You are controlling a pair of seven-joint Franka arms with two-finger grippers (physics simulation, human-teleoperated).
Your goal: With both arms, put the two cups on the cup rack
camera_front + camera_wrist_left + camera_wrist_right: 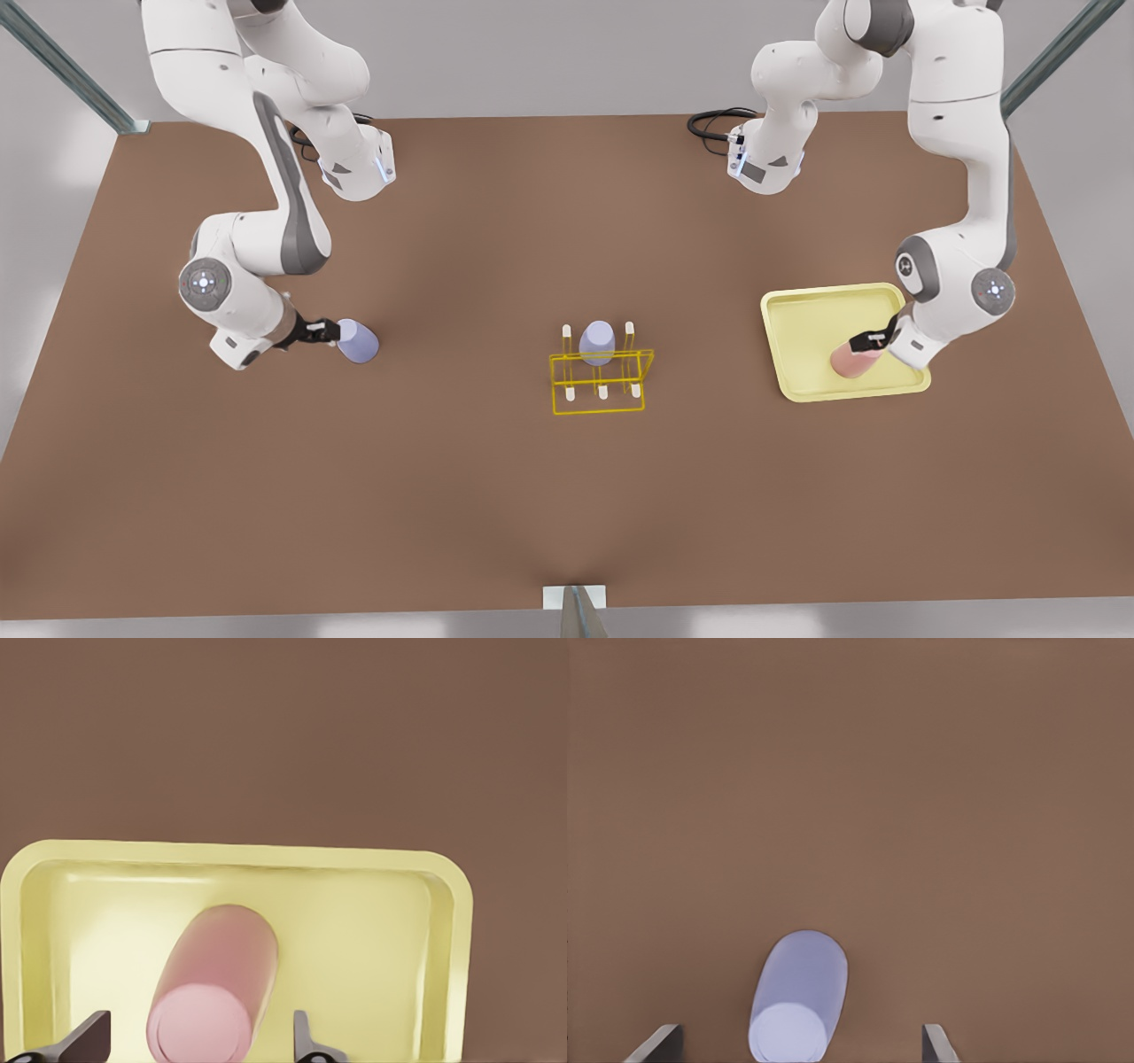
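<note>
A pale pink cup (852, 361) (217, 992) rests on the flat yellow tray (797, 306) at the front view's right. My left gripper (873, 341) (199, 1020) is open, one finger on each side of the cup with gaps showing. A lavender cup (359, 341) (799, 997) sits on the bare table at the front view's left. My right gripper (330, 332) (800, 1032) is open around it, fingers well apart from it. The yellow wire cup rack (598, 394) stands mid-table, with a twin lavender cup (597, 343) upside down on a back peg.
The tray's raised rim (239, 853) surrounds the pink cup. The brown table (496, 496) stretches between the rack and both cups. Several rack pegs (630, 330) stand bare. Metal frame posts rise at the table's corners and front edge.
</note>
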